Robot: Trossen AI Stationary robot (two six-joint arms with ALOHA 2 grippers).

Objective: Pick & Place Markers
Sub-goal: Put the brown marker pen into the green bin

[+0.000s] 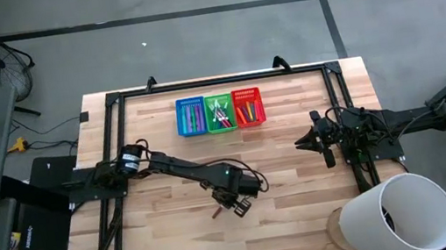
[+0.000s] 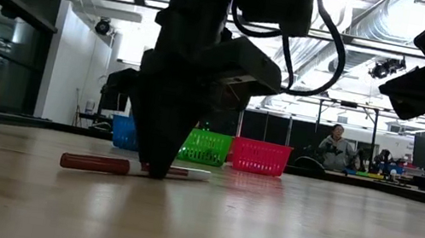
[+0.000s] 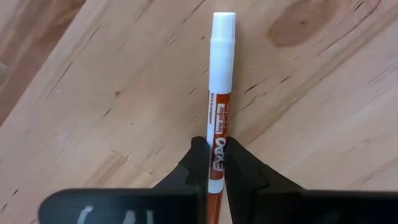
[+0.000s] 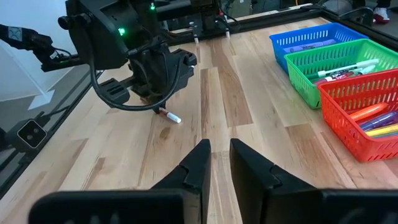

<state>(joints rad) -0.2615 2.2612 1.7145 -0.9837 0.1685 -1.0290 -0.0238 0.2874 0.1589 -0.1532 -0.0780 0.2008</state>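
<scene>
A red marker (image 3: 221,81) with a white end lies flat on the wooden table (image 1: 307,210), near its middle. My left gripper (image 1: 233,201) stands over it pointing straight down, shut on the marker's barrel. In the low view the marker (image 2: 101,164) sticks out on both sides of the gripper (image 2: 156,170). More markers lie in the blue (image 1: 191,116), green (image 1: 220,113) and red (image 1: 249,107) baskets at the far edge. My right gripper (image 4: 217,152) waits at the table's right side with its fingers a narrow gap apart and nothing between them. My left gripper pinches the marker's red barrel (image 3: 217,134) between its two fingers, about mid-length. The fingers come from above, pointing down, and lie across the marker. The marker rests flat on the table, with its white end (image 3: 222,31) sticking out beyond the fingers.
The three baskets stand side by side at the far middle. A white cylinder (image 1: 404,213) stands at the near right corner. A black frame (image 1: 110,142) runs along the table's left, far and right sides. Bare wood lies around the marker. A person (image 2: 335,146) sits far behind the table.
</scene>
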